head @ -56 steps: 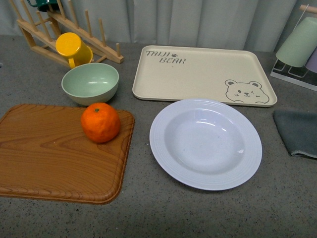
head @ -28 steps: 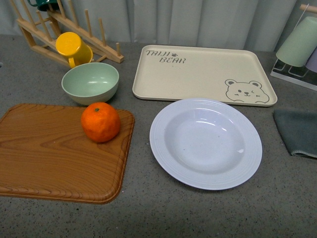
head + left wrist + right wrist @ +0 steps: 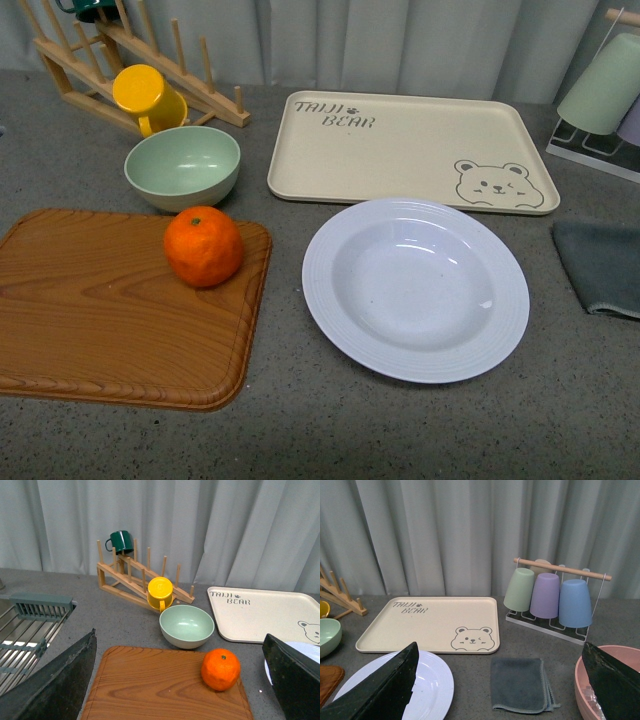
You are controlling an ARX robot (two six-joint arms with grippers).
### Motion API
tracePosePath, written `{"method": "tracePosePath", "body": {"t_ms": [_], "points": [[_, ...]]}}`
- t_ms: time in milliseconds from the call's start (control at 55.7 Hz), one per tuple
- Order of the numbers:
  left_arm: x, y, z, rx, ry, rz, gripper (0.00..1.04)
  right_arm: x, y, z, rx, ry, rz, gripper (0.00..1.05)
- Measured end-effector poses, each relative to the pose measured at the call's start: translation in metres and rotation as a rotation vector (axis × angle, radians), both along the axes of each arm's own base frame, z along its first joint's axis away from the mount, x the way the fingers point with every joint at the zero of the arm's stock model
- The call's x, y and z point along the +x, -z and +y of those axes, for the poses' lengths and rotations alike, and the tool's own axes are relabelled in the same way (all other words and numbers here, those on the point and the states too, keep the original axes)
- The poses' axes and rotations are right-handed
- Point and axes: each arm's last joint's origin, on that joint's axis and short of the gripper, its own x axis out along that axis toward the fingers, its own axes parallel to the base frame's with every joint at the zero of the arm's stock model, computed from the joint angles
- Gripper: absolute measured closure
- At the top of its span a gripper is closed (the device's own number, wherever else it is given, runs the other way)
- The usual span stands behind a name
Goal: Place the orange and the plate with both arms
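Note:
The orange sits on the far right part of a wooden cutting board. It also shows in the left wrist view. The white ridged plate lies empty on the grey counter to the right of the board, just in front of the beige bear tray. Its edge shows in the right wrist view. Neither arm shows in the front view. My left gripper is open and empty, well back from the orange. My right gripper is open and empty, above the counter near a grey cloth.
A pale-green bowl stands behind the board. A yellow mug hangs on a wooden rack. A cup stand holds three cups. A pink bowl is at the far right, a dish rack at the far left.

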Motion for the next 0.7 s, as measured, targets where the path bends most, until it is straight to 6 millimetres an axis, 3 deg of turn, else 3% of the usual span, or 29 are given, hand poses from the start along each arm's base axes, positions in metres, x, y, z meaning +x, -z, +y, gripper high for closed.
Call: {"method": "tracePosePath", "body": {"t_ms": [503,628,700], "points": [[0.000,0.000,0.000,0.000,0.000,0.000,0.06,0.000,0.000,0.000,0.000,0.000,0.000,0.09],[0.003,0.008,-0.002,-0.077,-0.289,0.161,0.06,0.000,0.000,0.000,0.000,0.003,0.000,0.09],[0.006,0.011,-0.002,-0.100,-0.349,0.184,0.06,0.000,0.000,0.000,0.000,0.002,0.000,0.09]]}}
